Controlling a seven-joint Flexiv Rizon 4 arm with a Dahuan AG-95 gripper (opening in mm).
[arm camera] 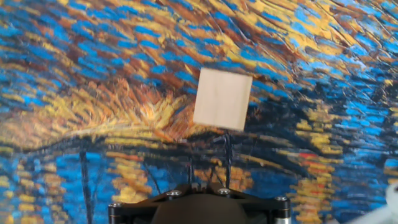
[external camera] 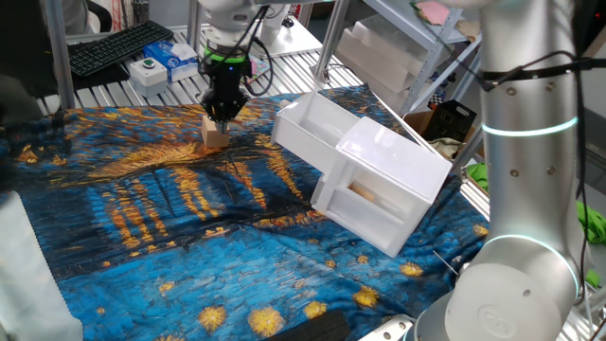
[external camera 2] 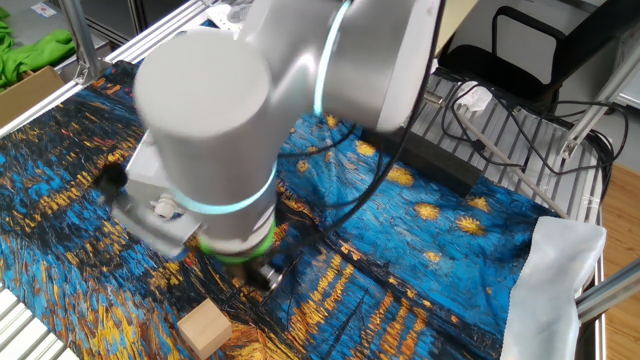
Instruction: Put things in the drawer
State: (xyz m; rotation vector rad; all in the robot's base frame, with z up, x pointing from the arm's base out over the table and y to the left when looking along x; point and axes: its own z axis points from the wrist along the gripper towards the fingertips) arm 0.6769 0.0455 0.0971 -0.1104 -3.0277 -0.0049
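A: Where is the small tan wooden cube (external camera: 216, 134) sitting?

B: It rests on the blue and orange painted-pattern cloth (external camera: 189, 227) that covers the table, near the far edge in one fixed view. In the other fixed view the same block (external camera 2: 204, 329) lies at the bottom of the picture, just below the silver arm's wrist. In the hand view it (arm camera: 222, 99) sits on the cloth ahead of the hand, its pale top face plain and slightly turned.

A: And the black two-finger gripper (external camera: 223, 117)?

B: It points straight down well above the cloth, to one side of the block. From that fixed view its tip looks very near the block's top, but it does not touch it. The fingers are drawn together with no gap between them, and nothing is held in them. In the other fixed view the arm's wide body hides the gripper almost wholly.

A: What of the drawer?

B: The shallow white plastic tray (external camera: 317, 123) stands pulled out from the top of the boxy white plastic cabinet (external camera: 393, 185), which lies at an angle on the cloth to the right of the block and well apart from it. The tray's inside shows only white walls. Below it, the lower drawer with the see-through front (external camera: 365, 201) shows something pale and tan inside, too blurred to name.
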